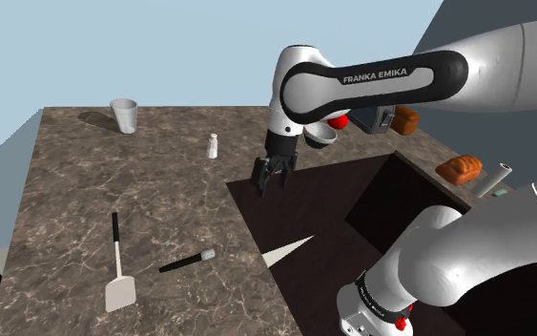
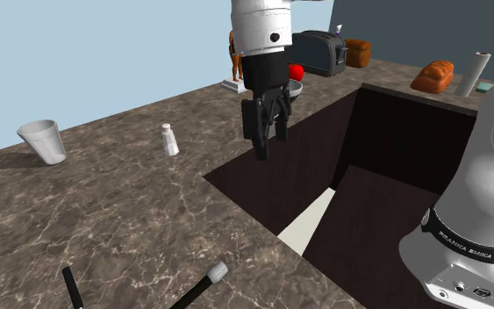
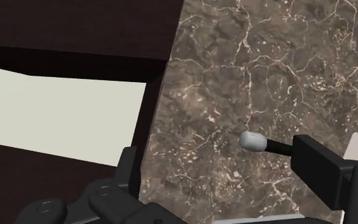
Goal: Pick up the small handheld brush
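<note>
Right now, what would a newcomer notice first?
The black gripper, fingers apart, hangs over the edge where the marbled brown counter meets a dark recess. Lower in the shoulder view, a small black-handled brush with a pale head lies on the counter beside a pale spatula.

Wrist view: brush handle passes behind one finger of the end effector; second exterior view: bottom edge cuts off brush handle and spatula handle.

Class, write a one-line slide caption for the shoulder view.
Open gripper hovers by the recess edge, apart from the brush lying on the counter near a spatula.
</note>
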Robot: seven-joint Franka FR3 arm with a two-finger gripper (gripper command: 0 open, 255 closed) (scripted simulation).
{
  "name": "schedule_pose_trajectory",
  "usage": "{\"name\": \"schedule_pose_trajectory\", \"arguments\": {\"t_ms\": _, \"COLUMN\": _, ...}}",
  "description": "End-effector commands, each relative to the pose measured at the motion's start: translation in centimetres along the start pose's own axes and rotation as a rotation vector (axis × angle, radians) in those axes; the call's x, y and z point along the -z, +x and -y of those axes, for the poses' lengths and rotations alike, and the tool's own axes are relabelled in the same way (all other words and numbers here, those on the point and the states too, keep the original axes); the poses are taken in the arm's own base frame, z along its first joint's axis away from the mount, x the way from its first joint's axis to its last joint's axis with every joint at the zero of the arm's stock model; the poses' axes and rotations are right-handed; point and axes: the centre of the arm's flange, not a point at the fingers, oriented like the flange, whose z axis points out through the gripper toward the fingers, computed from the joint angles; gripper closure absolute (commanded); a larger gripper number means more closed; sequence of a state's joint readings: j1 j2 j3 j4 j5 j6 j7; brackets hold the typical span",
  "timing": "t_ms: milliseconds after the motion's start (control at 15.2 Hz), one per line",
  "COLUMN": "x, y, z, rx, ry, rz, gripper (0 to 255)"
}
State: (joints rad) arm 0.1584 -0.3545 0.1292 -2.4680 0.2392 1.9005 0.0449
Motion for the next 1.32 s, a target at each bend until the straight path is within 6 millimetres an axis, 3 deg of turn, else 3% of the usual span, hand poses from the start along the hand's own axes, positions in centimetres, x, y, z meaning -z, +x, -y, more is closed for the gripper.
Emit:
{"name": "schedule_pose_trajectory", "arguments": {"t_ms": 0, "x": -2.1, "y": 1.5, "z": 1.3, "rx": 0.013, "ry": 0.001, "rz": 0.016, "gripper": 0}}
{"name": "schedule_pose_trajectory", "arguments": {"t_ms": 1056, "x": -19.2, "y": 10.3, "z": 11.6, "rx": 0.112, "ry": 0.003, "rz": 0.152, "gripper": 0}}
{"name": "schedule_pose_trajectory", "arguments": {"t_ms": 1254, "x": -20.8, "y": 10.7, "z": 11.4, "rx": 0.112, "ry": 0.003, "rz": 0.152, "gripper": 0}}
